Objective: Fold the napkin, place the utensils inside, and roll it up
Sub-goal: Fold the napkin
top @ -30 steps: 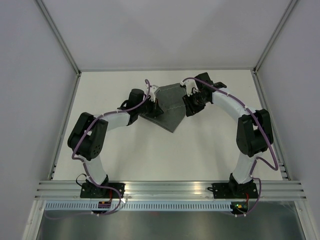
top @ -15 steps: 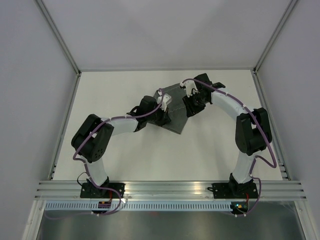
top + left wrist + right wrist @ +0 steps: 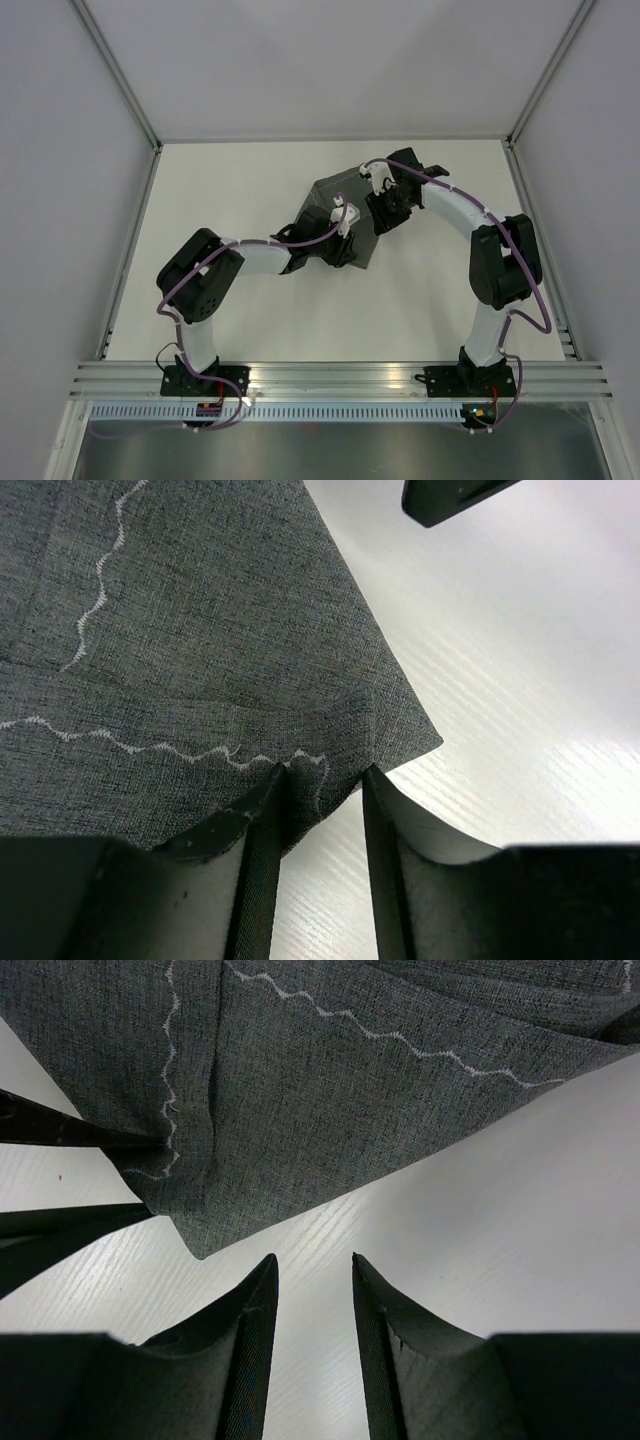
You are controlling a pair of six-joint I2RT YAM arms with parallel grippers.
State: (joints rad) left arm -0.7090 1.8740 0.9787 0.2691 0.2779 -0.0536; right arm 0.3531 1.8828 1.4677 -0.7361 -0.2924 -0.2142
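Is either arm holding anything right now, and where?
The left fingers pinch the napkin at its stitched hem near a corner; the right fingers hold nothing.

The top camera sits high up, behind both arms. It looks down from far off and sees the whole desk (image 3: 250,310), with the arm bases at the bottom edge. The left wrist camera sits on the left arm. It is very close and looks out past the left claw (image 3: 322,777) at the napkin (image 3: 180,630) and a bit of desk. The right wrist camera looks out past the right claw (image 3: 313,1260), low over the desk. All three views share the grey napkin and the white desk around it.
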